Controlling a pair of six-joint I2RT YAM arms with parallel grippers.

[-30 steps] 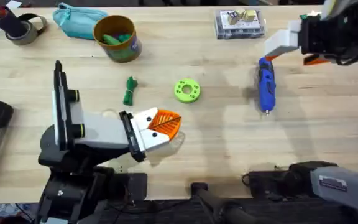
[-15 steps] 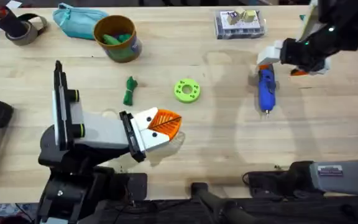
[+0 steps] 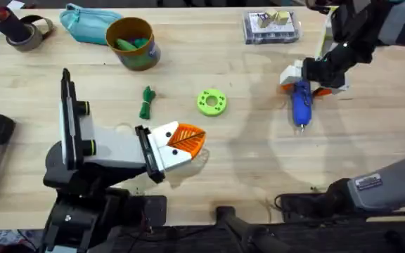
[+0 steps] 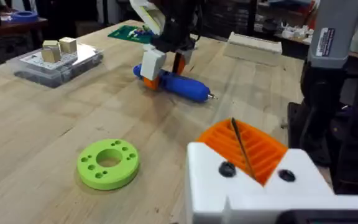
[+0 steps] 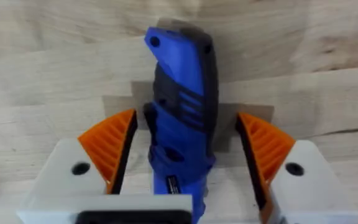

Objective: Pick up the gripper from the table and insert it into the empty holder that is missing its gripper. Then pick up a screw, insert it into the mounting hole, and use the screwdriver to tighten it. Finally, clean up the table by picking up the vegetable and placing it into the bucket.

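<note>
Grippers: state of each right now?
Left gripper: jaws shut, holding nothing.
Right gripper: jaws open, one on each side of the screwdriver, not clamped on it.

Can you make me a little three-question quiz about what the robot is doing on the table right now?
1. True or false: the right hand has its fingers spread on either side of the screwdriver.
2. Which thing lies closest to the lime-green ring? A) the vegetable B) the teal pouch C) the clear plastic box
3. Fill in: the bucket stands right next to the teal ____.

Key:
1. True. The orange pads sit either side of the blue body with gaps, not yet pressed on it.
2. A
3. pouch
</note>
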